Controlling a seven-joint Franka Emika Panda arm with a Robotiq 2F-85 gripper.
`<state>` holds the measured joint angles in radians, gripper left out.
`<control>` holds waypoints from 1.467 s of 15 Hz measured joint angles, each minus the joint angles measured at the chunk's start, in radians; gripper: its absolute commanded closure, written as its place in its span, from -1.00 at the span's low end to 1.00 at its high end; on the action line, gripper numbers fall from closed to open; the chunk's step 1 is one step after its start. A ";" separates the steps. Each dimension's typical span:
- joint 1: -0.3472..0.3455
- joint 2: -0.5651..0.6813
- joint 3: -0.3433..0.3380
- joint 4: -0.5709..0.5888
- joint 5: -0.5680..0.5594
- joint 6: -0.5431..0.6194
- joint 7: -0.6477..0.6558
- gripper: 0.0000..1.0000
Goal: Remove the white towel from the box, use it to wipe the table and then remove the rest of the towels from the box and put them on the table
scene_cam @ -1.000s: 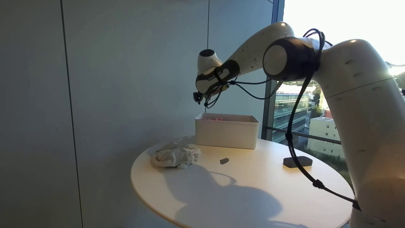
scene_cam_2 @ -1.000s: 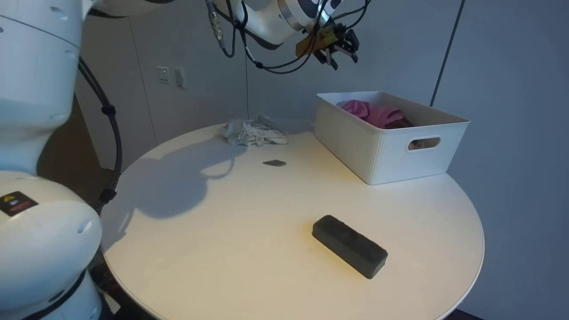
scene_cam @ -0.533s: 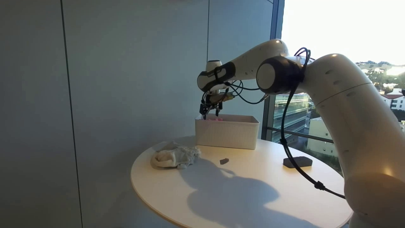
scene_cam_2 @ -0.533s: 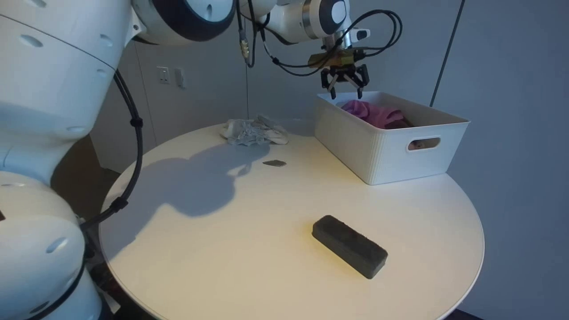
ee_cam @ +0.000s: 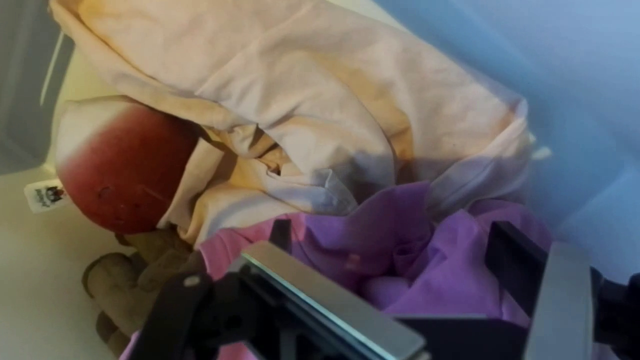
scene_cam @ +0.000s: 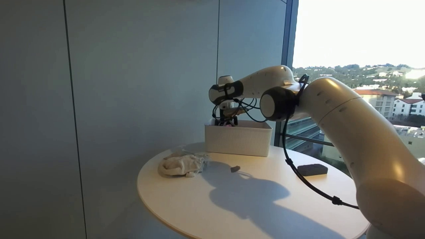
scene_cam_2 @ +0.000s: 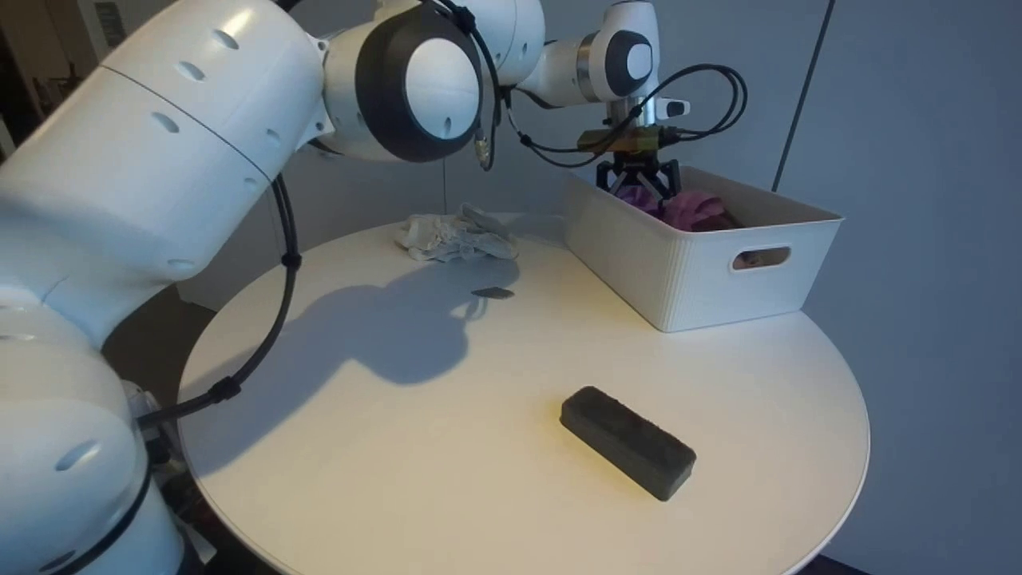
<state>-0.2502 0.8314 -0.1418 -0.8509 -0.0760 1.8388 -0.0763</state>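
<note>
Wrist view: pink towel [ee_cam: 382, 240] (one)

The glossy, rounded white arm [scene_cam_2: 239, 96] is dotted with oval recesses [scene_cam_2: 165, 122], and a black collar [scene_cam_2: 382, 88] rings a white disc [scene_cam_2: 443, 88]. Black cables [scene_cam_2: 288, 231] loop outside. The black gripper [ee_cam: 397, 250] has 2 silver-grey bars [ee_cam: 335, 300] beneath a yellow-brown block [scene_cam_2: 643, 142].

Black end effector [scene_cam: 226, 122] was partly hidden by ribbed white rectangular box [scene_cam: 237, 142] in an exterior view, small white label [ee_cam: 45, 195] was too blurred to read, round white counter [scene_cam_2: 415, 479] was cut off below
</note>
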 measured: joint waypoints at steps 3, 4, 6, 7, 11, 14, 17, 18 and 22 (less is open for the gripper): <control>-0.014 0.101 -0.001 0.111 0.000 -0.011 0.000 -1.00; -0.018 0.132 -0.002 0.145 0.000 -0.012 0.000 -1.00; -0.024 0.181 -0.003 0.189 -0.002 -0.019 0.000 -0.48; -0.027 0.198 -0.002 0.206 -0.002 -0.034 -0.004 -0.32; -0.038 0.232 -0.002 0.276 -0.002 -0.108 -0.007 0.28; -0.050 0.255 -0.002 0.324 -0.002 -0.156 -0.007 0.75; -0.057 0.272 -0.002 0.370 -0.002 -0.192 -0.007 0.79; -0.058 0.275 -0.002 0.381 -0.002 -0.206 -0.007 0.78; -0.061 0.278 -0.002 0.398 -0.002 -0.236 -0.007 0.78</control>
<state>-0.3110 1.1094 -0.1435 -0.4527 -0.0778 1.6028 -0.0834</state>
